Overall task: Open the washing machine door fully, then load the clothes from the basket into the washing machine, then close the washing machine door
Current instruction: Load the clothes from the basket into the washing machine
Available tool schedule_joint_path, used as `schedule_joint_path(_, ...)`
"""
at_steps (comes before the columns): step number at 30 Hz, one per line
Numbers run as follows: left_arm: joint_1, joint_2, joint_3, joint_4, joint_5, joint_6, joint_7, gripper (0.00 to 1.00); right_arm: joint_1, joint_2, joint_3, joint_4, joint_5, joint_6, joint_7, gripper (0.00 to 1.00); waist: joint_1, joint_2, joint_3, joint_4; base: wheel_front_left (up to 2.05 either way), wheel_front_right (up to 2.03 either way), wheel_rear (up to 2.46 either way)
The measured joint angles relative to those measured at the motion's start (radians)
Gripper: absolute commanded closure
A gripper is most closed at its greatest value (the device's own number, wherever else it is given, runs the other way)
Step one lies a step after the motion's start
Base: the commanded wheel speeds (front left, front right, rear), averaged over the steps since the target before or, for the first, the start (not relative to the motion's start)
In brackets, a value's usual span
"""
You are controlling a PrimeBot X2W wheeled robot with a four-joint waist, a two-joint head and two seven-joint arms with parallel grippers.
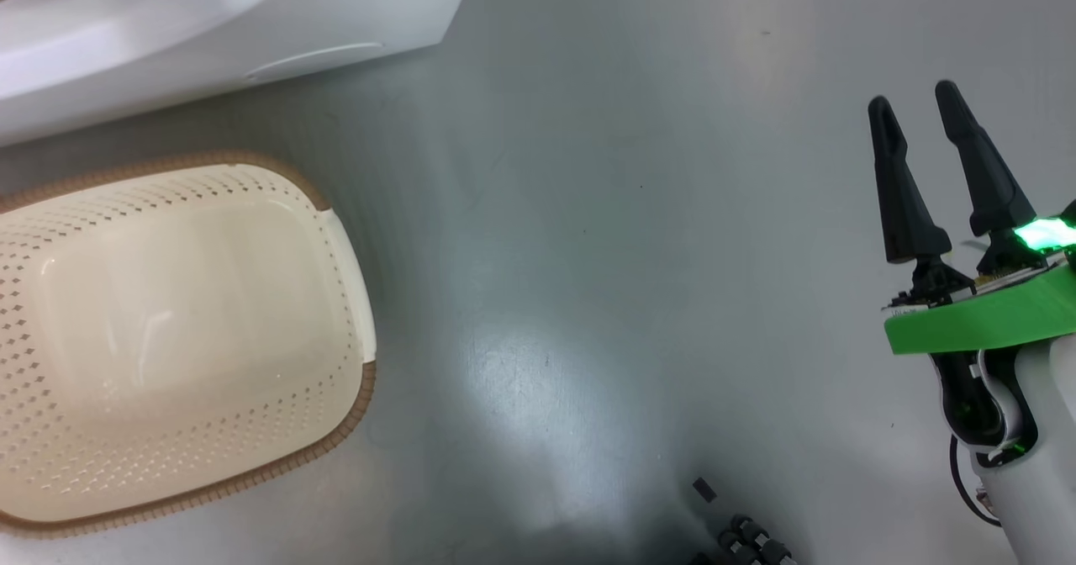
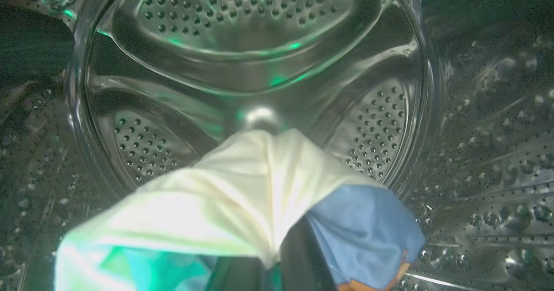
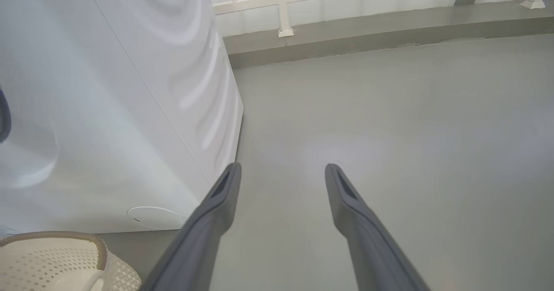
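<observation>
Black tapered fingers [image 1: 904, 203], green collar [image 1: 975, 325], white forearm [image 1: 1038, 464]

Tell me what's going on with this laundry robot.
The robot is loading laundry. Its left gripper is shut on the clothes, a cream and blue bundle draped over it, deep inside the washing machine's steel drum. The basket on the floor beside the machine has nothing in the part that is visible. The right gripper hangs open over bare floor, holding nothing.
</observation>
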Motion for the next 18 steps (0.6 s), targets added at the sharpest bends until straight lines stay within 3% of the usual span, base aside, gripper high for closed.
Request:
schedule_joint_path(4, 0.007, -0.005, 0.02, 0.037, 0.001, 0.001, 0.002, 1.0, -0.01, 0.004, 0.006, 0.0, 0.0, 0.0, 0.0, 0.0, 0.0001, 0.0, -0.005, 0.001, 0.0, 0.0, 0.0)
schedule_joint_path(5, 0.012, -0.005, 0.015, 0.071, 0.003, 0.001, 0.014, 0.87, -0.01, 0.004, 0.006, 0.001, 0.0, 0.0, 0.0, 0.0, 0.0001, 0.0, -0.008, 0.002, 0.0, 0.0, 0.0)
schedule_joint_path(6, 0.016, -0.004, 0.011, 0.102, 0.007, 0.002, 0.027, 0.15, -0.01, 0.004, 0.007, 0.001, 0.0, 0.0, 0.0, 0.0, 0.0001, 0.0, -0.01, 0.003, 0.0, 0.0, 0.0)
schedule_joint_path(7, 0.016, -0.004, 0.008, 0.133, 0.007, 0.006, 0.05, 0.0, -0.01, 0.004, 0.008, 0.001, 0.0, 0.0, 0.0, 0.0, 0.0, 0.0, -0.012, 0.004, 0.0, 0.0, 0.0)
schedule_joint_path(13, 0.0, -0.002, -0.025, 0.302, 0.019, 0.036, 0.23, 0.0, -0.01, 0.004, 0.014, 0.006, 0.0, 0.0, 0.0, 0.0, 0.0, 0.0, -0.03, 0.007, 0.0, 0.0, 0.0)
schedule_joint_path(18, -0.014, -0.002, -0.041, 0.394, 0.021, 0.035, 0.36, 0.0, -0.01, 0.004, 0.02, 0.013, 0.0, 0.0, 0.0, 0.0, 0.0, 0.0, -0.056, 0.008, 0.0, 0.0, 0.0)
